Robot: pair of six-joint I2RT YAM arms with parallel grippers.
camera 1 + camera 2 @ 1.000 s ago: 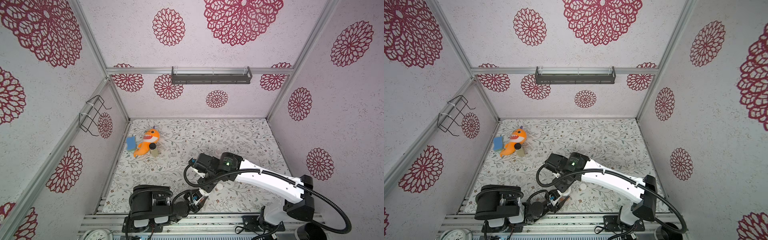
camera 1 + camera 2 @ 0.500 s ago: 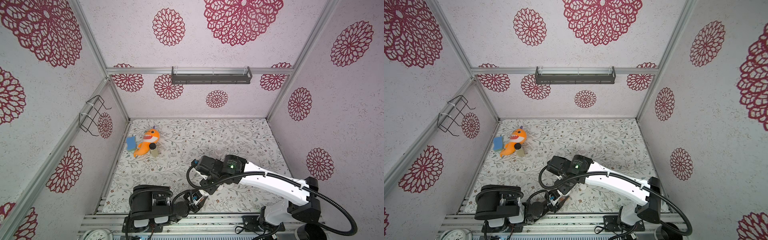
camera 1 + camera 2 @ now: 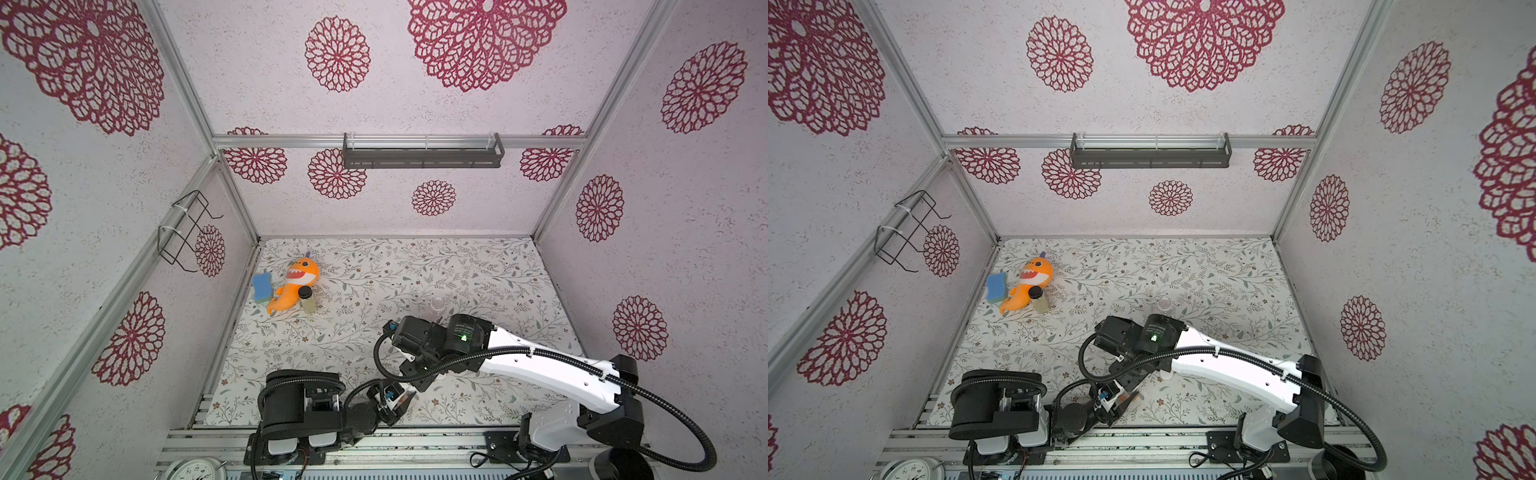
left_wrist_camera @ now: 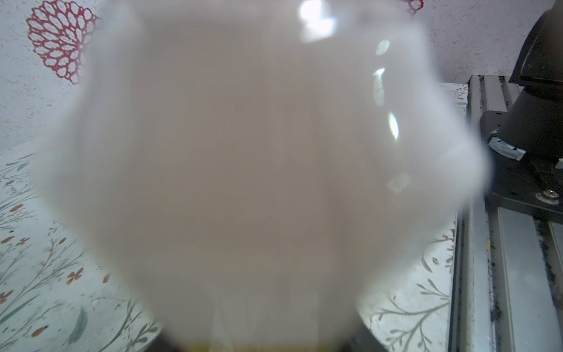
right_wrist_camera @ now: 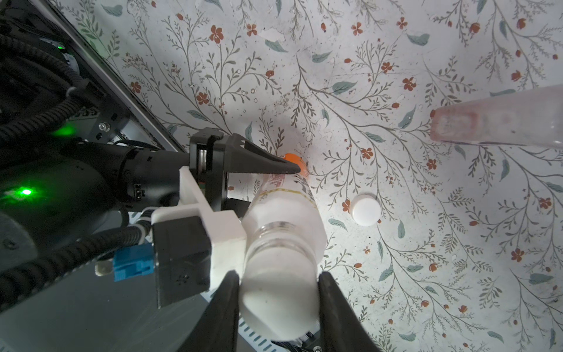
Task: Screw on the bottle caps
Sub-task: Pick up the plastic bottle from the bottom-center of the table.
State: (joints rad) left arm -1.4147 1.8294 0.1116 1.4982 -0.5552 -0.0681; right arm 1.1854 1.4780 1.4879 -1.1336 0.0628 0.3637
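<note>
The orange-and-white labelled bottle (image 5: 285, 195) stands near the table's front edge, and my left gripper (image 5: 274, 189) is shut on its body. It fills the left wrist view as a white blur (image 4: 243, 167). My right gripper (image 5: 278, 275) is shut on a white bottle cap (image 5: 278, 301), directly over this bottle's clear neck (image 5: 281, 233). I cannot tell whether cap and neck touch. A second white cap (image 5: 365, 209) lies on the table beside the bottle. The other clear bottle (image 3: 437, 305) (image 3: 1163, 305) (image 5: 502, 122) stands uncapped behind the right arm. In both top views the right arm hides its own gripper.
At the back left lie an orange plush shark (image 3: 297, 282), a blue sponge (image 3: 262, 286) and a small black-lidded jar (image 3: 306, 299). A wire rack (image 3: 187, 232) hangs on the left wall, a dark shelf (image 3: 422, 156) on the back wall. The metal rail (image 3: 415, 436) borders the front.
The right arm's wrist has drifted slightly toward the front edge and its elbow has swung out to the right. The left arm and the bottle have stayed put.
</note>
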